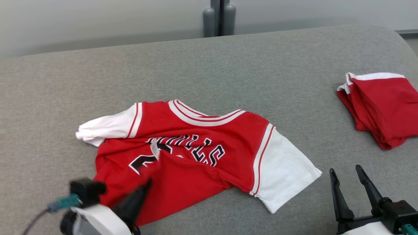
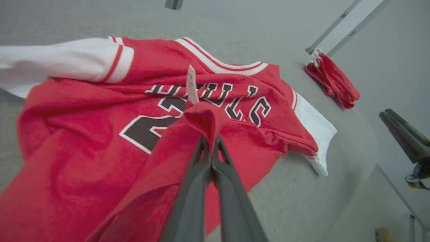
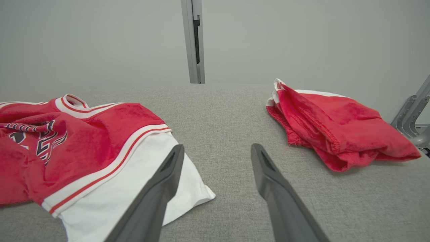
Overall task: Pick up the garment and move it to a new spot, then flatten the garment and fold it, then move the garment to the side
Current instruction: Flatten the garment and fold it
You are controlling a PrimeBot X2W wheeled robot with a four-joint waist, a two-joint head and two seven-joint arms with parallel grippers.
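Obs.: red jersey (image 1: 196,147) lies on the grey padded bench (image 1: 228,65), around the middle and a little toward my left, collar toward the far edge, lettering and number face up but creased. Its two white sleeves spread out sideways: the one on my left (image 1: 104,129) is bunched, the one on my right (image 1: 284,169) lies flat and reaches toward the near edge. My left gripper (image 2: 211,139) sits over the jersey's near left part, jaws closed together on a pinch of the red cloth. In the left wrist view the cloth rises to a small peak right at my fingertips (image 2: 204,148), and a white label (image 2: 191,84) stands up just beyond that peak. The rest of the body cloth rests on the bench, with loose folds running out from the pinch. My right gripper (image 1: 344,169) is near the bench's near right corner, jaws spread apart with nothing between them. Its fingers point toward the far edge, the left one just beside the hem of the flat sleeve; not touching it. A second red garment (image 1: 382,107), folded into a thick bundle with white trim, lies by the right edge, well apart from the jersey
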